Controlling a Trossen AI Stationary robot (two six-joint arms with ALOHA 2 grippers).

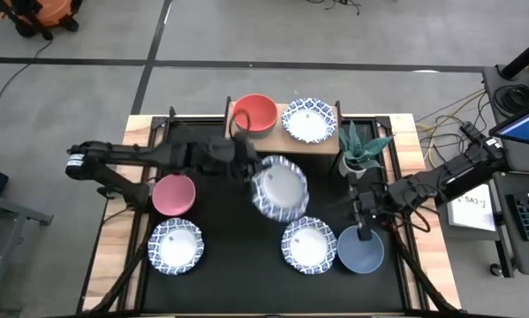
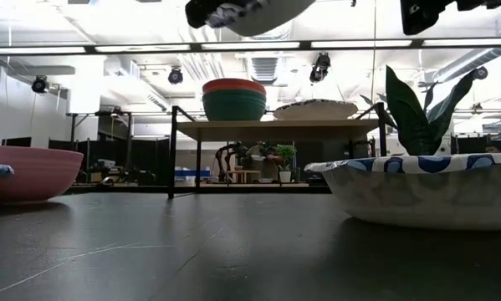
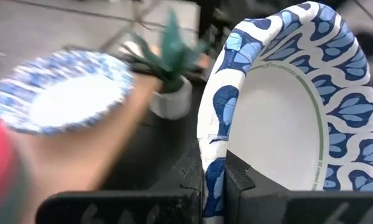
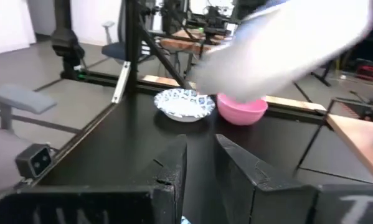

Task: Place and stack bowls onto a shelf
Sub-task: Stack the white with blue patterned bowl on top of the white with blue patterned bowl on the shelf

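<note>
My left gripper (image 1: 246, 170) is shut on a white bowl with a blue patterned rim (image 1: 279, 188), held high over the table's middle; the bowl also shows at the top of the low view (image 2: 250, 12). The light-wood shelf (image 1: 280, 134) stands at the far side. It carries a red bowl (image 1: 255, 113) stacked in a green one (image 2: 233, 107), and a white blue-rimmed bowl (image 1: 308, 119). My right gripper (image 1: 363, 225) hovers at the far rim of the slate-blue bowl (image 1: 361, 252), its fingers a narrow gap apart (image 4: 200, 155) with nothing between them. My left gripper pinches the bowl's rim (image 3: 212, 177), one finger inside the bowl and one outside. The fingers come about level from the table's left. The bowl is lifted clear of the table and tilted partway, its hollow facing mostly up.
A pink bowl (image 1: 173, 194) and a white blue-rimmed bowl (image 1: 176, 245) sit at the left. Another white bowl (image 1: 308, 245) sits near the front beside the slate-blue one. A potted spiky plant (image 1: 361, 152) stands right of the shelf.
</note>
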